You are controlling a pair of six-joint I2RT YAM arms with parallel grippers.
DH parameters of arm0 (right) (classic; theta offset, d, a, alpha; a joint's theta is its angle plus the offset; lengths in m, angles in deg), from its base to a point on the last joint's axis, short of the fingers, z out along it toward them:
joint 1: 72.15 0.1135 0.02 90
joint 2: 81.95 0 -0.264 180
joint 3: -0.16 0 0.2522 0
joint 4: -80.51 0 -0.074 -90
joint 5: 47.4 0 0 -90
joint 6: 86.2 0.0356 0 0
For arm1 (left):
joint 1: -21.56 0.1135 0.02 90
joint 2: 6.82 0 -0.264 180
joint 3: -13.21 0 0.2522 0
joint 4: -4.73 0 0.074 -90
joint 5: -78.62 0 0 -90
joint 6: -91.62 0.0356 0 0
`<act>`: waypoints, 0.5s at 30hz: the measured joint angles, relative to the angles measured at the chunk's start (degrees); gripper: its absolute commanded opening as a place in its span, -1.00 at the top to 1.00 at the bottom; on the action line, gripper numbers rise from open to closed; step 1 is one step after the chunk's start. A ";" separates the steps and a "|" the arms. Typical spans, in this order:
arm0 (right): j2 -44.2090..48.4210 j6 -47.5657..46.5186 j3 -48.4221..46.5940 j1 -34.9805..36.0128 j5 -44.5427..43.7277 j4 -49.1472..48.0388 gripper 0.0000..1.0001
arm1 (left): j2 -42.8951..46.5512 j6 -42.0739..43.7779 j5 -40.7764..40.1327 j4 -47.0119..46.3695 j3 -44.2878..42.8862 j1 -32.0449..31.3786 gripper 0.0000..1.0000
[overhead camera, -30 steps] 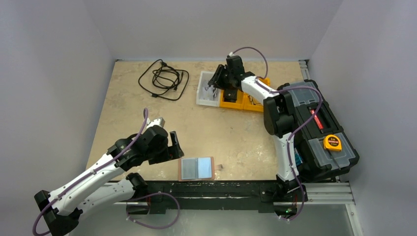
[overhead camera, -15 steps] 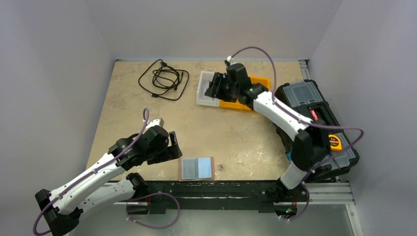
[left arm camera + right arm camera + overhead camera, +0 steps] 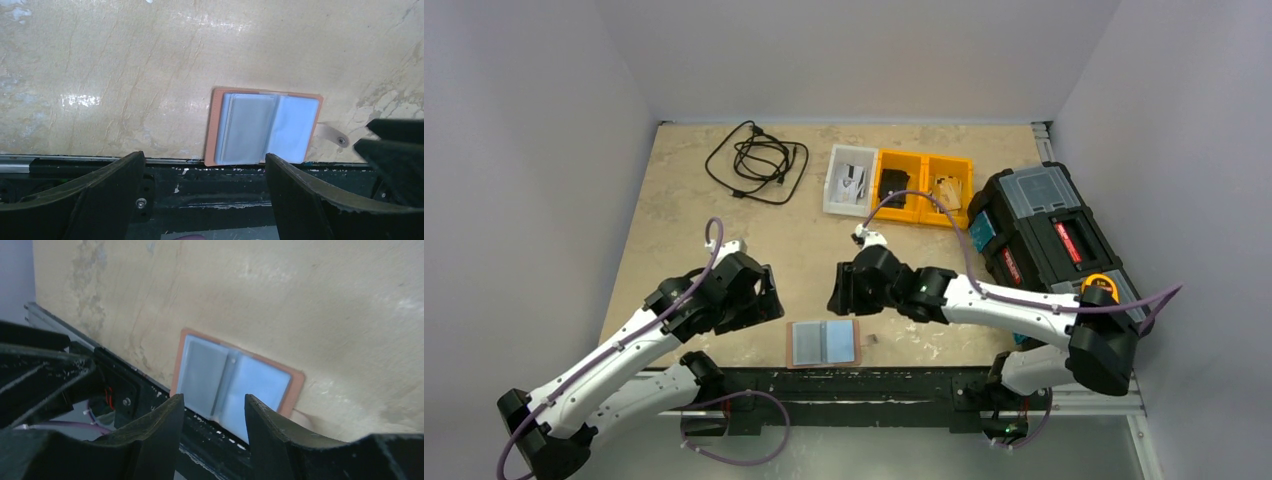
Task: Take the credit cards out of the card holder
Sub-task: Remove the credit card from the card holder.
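Your left jaws gape wide with nothing between them, hovering just left of the card holder [image 3: 214, 127]. Your right jaws stand about half apart, also bare, poised off its far side. Neither pair touches it. The holder lies spread flat, long axis left-to-right along the bench [image 3: 724, 230], fold running front to back, snap tab [image 3: 332, 135] sticking out to the right. Inside, the grey-silver card [image 3: 248, 127] sits on the left leaf and the light blue card [image 3: 296, 127] on the right. The holder's near edge sits right at the bench lip, by the black rail [image 3: 874, 385] — bare bench top beyond it.
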State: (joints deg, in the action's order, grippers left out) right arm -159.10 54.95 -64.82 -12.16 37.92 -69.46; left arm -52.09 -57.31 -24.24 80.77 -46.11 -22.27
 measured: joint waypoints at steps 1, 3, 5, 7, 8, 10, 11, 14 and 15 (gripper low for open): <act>-0.35 0.68 0.13 1.49 -0.61 -0.31 0.04 | -0.11 0.02 0.00 0.00 0.00 0.22 -0.81; -1.92 2.14 0.15 4.72 -2.32 -1.01 0.04 | -0.39 0.00 0.20 -0.04 0.04 0.87 -0.81; -4.52 3.34 -0.20 7.65 -4.17 -1.18 0.05 | -0.48 0.00 0.70 -0.35 0.24 1.55 -0.81; -7.78 4.17 -1.18 10.08 -5.79 -0.81 0.05 | -0.48 0.00 1.33 -0.55 0.59 2.25 -0.81; -9.55 4.52 -1.92 11.08 -6.49 -0.66 0.05 | -0.46 0.00 1.73 -0.81 0.90 2.69 -0.81; -13.03 5.05 -3.74 12.66 -7.34 -0.28 0.05 | -0.46 0.02 2.47 -1.27 1.66 3.65 -0.81; -14.60 5.25 -4.63 13.27 -7.72 -0.20 0.05 | -0.44 0.00 2.80 -1.44 1.99 4.11 -0.81; -18.64 5.44 -7.08 14.38 -8.31 0.07 0.06 | -0.24 0.07 3.98 -1.60 2.97 5.77 -0.81; -19.50 5.46 -7.58 14.60 -8.39 0.11 0.06 | -0.09 0.07 4.37 -1.64 3.23 6.36 -0.81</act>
State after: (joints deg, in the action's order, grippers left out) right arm -178.59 60.42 -72.40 2.44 29.52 -69.35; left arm -52.18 -57.25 -19.87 79.13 -42.88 -15.91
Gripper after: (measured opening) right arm 0.476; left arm 0.902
